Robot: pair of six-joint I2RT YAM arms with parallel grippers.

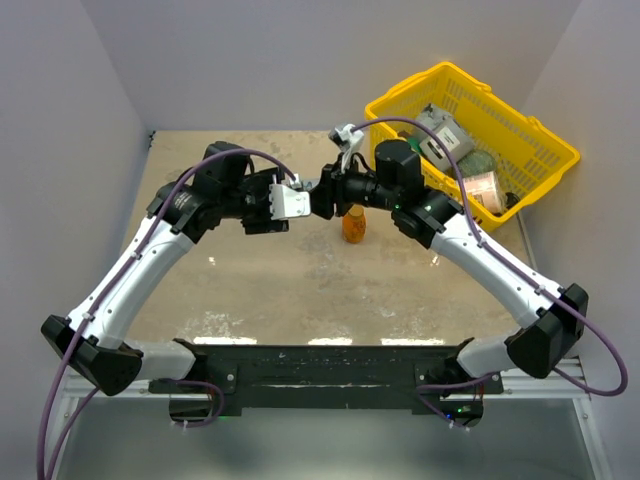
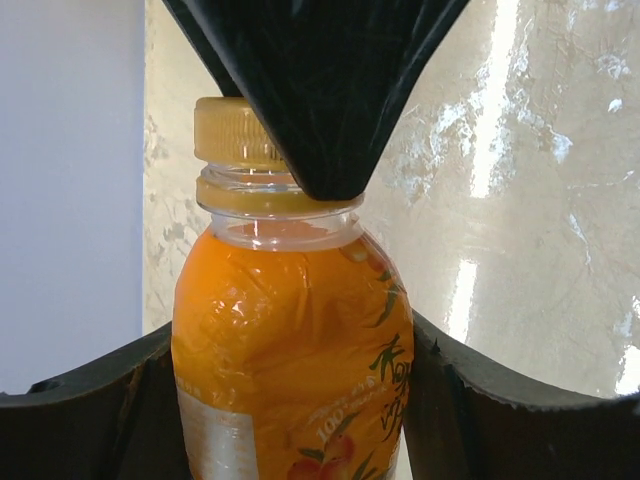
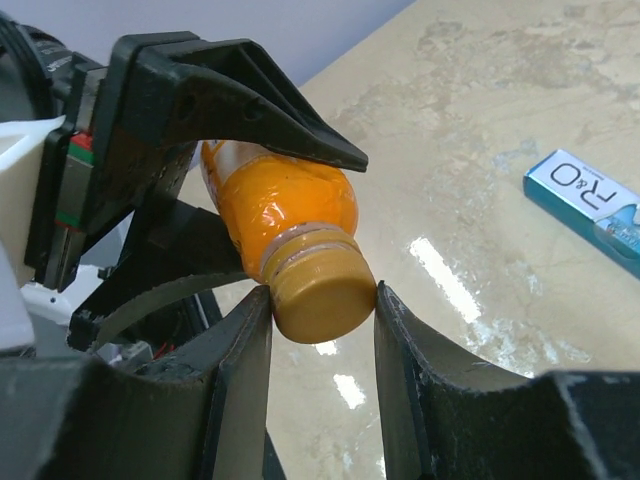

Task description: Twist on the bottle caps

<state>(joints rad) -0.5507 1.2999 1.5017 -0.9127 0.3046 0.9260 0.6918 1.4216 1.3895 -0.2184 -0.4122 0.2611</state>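
Bottle (image 3: 290, 205) and cap (image 2: 232, 132) hang in mid-air between the two arms, above the middle of the table (image 1: 300, 290). The bottle lies on its side. Its long axis runs along the line from one wrist to the other, with the neck and cap end pointing at the right arm and the base toward the left.

The left gripper (image 2: 290, 380) has its two black fingers closed against the round orange body, one on each side. The right gripper (image 3: 322, 297) is nearly closed, its two fingers pressed on opposite sides of the yellowish ribbed cap, which sits on the neck. From the top camera the two grippers meet nose to nose and hide the held bottle.

Its label shows small fruit pictures, and the print looks like "100%". A green script word above it is too curled round the body for me to read.

A second bottle (image 1: 354, 225) stands upright on the table just beside the right gripper. I cannot tell whether it has a cap.

Farther off on the table lies a flat blue-and-white box (image 3: 590, 205) marked "R&O". The yellow basket (image 1: 545, 135) sits at the far right corner, with packets in it whose print is too small to read.
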